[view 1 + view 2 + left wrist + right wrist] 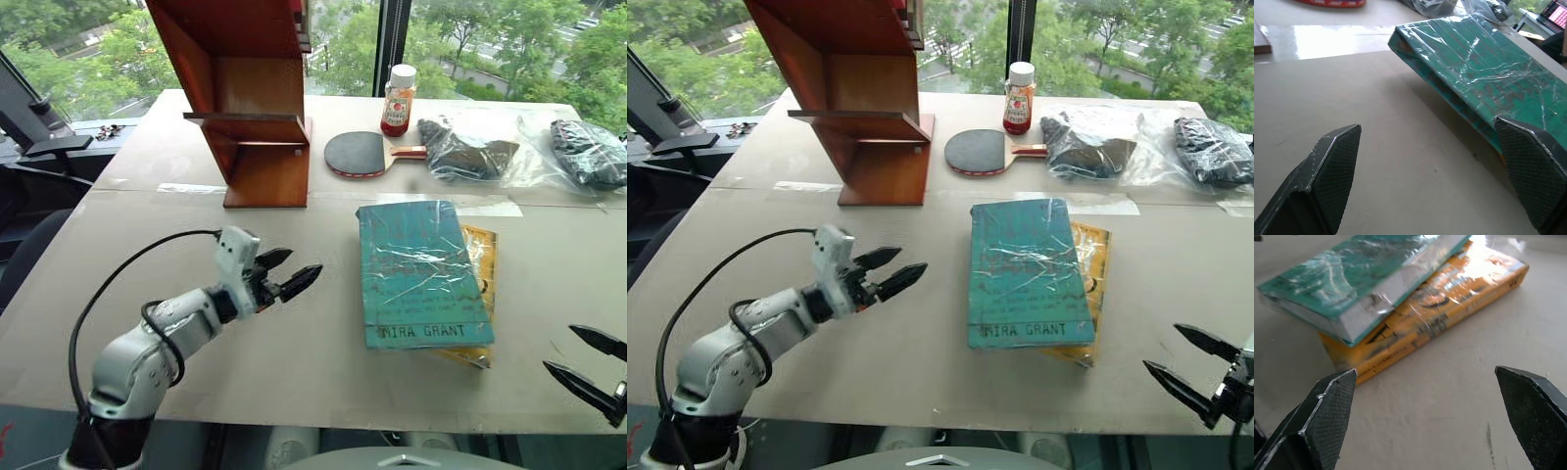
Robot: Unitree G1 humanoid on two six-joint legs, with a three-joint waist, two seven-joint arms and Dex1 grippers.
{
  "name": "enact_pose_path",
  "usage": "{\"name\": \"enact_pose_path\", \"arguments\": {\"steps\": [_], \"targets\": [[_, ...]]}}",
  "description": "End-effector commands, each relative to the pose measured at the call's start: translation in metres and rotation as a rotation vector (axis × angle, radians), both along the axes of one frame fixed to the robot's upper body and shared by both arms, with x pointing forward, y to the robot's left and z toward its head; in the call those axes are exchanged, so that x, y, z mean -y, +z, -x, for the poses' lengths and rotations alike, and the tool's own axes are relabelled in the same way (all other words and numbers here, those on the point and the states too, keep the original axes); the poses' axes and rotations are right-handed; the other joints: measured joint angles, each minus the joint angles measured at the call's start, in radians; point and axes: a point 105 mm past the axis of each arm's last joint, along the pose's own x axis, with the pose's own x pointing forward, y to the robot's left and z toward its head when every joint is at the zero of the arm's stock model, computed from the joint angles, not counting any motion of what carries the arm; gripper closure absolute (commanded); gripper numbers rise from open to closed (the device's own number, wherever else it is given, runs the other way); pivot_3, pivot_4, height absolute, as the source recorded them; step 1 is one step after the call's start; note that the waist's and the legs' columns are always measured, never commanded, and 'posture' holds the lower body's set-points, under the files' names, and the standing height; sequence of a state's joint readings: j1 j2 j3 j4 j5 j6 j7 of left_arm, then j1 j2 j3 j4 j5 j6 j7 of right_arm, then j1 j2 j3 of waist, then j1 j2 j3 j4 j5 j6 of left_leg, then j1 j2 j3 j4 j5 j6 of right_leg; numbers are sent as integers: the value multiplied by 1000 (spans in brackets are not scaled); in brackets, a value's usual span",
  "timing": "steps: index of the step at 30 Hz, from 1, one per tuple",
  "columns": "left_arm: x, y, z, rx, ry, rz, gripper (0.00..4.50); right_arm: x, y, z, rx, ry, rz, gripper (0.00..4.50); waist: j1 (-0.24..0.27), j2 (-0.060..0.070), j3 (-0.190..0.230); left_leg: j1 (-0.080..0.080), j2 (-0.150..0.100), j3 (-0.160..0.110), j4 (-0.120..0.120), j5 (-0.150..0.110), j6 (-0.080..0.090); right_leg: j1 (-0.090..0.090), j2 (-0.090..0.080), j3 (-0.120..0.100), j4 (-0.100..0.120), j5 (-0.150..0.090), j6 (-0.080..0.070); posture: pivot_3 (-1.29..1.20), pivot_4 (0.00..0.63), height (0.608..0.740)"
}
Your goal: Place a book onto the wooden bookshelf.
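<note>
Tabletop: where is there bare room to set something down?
Bare table between the wooden bookshelf and the left gripper, and left of the book. Crowded along the far edge: paddle, bottle, plastic bags.

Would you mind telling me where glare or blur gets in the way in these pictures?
Left wrist view: strong window glare on the table and highlights on the book's wrap. Right wrist view: the book and yellow-orange book look soft and shiny. Head views: wrap glints, title readable.
</note>
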State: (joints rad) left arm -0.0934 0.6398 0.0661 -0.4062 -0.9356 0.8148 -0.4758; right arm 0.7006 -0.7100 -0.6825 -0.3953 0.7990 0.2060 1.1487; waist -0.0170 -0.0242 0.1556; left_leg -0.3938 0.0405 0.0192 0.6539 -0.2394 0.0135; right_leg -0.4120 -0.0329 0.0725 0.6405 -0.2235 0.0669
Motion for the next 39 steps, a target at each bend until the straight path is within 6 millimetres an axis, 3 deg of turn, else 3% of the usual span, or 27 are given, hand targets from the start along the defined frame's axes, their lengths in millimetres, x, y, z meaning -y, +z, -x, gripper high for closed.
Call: {"name": "enact_pose_path", "arguments": {"steps": [1, 12, 18, 19, 20, 25, 28, 30, 32, 35, 36, 38, 39], "targets": [[21, -2, 7, -189, -130, 129, 33, -18, 35, 5, 65, 50, -52, 0, 2, -2, 0, 0, 0, 0, 0, 0, 0, 0, 0, 0, 0, 0, 0, 0, 150, 740], [64, -23, -24, -628, -143, 359, 33, -35, 51, 6, 92, 76, -24, 0, 7, -5, 0, -3, -1, -3, 1, 0, 0, 0, 0, -1, -1, 0, 0, 0, 150, 740], [90, -21, -22, -798, -252, 481, 33, -30, 56, 6, 114, 63, -7, 0, 7, -5, -1, -3, -2, -3, 1, 0, 0, 1, 0, -2, -1, 0, 0, 0, 150, 740], [93, -20, -20, -808, -270, 485, 420, -29, 57, 6, 116, 61, -6, 0, 7, -5, -1, -3, -2, -3, 1, 0, 0, 1, 0, -2, -2, 0, 0, 0, 150, 740], [95, -19, -18, -815, -286, 483, 527, -29, 57, 6, 118, 59, -5, 0, 7, -5, -1, -3, -2, -4, 1, 0, 0, 1, -1, -2, -2, 0, -1, 0, 150, 740], [103, -15, -13, -833, -343, 500, 2319, -31, 60, 4, 126, 59, -8, 0, 7, -5, -1, -3, -2, -4, 1, 0, 0, 0, -1, -2, -2, 1, -2, 0, 150, 740], [103, -11, -15, -817, -335, 512, 3800, -33, 61, 2, 129, 60, -8, 0, 7, -5, -1, -3, -2, -4, 1, 0, 0, 0, -1, -2, -2, 1, -2, 0, 150, 740], [101, 7, -18, -739, -363, 523, 4474, -35, 63, 0, 133, 62, -10, 0, 7, -5, 0, -4, -2, -4, 1, 0, 0, 0, -1, -2, -2, 1, -2, 0, 150, 740], [100, 29, -20, -611, -387, 479, 4474, -35, 64, -3, 139, 62, -12, 0, 5, -7, 0, -4, -2, -4, 1, 0, 0, 0, -1, -2, -2, 1, -2, 0, 150, 740], [102, 81, -26, -300, -427, 406, 4474, -37, 67, -10, 159, 66, -20, 0, 6, -9, 3, -4, -2, -4, 1, 0, 0, 0, -1, -2, -2, 2, -4, 0, 150, 740], [102, 99, -28, -248, -441, 461, 4474, -37, 70, -13, 176, 64, -25, 0, 7, -9, 3, -5, -2, -5, 1, 0, 0, 0, -1, -2, -2, 2, -4, 0, 150, 740], [100, 121, -31, -172, -451, 520, 4474, -37, 74, -18, 205, 55, -38, 0, 9, -9, 2, -5, -3, -4, 1, 0, 0, 0, -1, -2, -3, 3, -5, 0, 150, 740], [100, 130, -31, -66, -445, 451, 4474, -36, 78, -22, 227, 47, -50, 0, 10, -8, 2, -6, -3, -4, 1, 0, 0, 0, -1, -2, -4, 3, -5, 0, 150, 740]]}}
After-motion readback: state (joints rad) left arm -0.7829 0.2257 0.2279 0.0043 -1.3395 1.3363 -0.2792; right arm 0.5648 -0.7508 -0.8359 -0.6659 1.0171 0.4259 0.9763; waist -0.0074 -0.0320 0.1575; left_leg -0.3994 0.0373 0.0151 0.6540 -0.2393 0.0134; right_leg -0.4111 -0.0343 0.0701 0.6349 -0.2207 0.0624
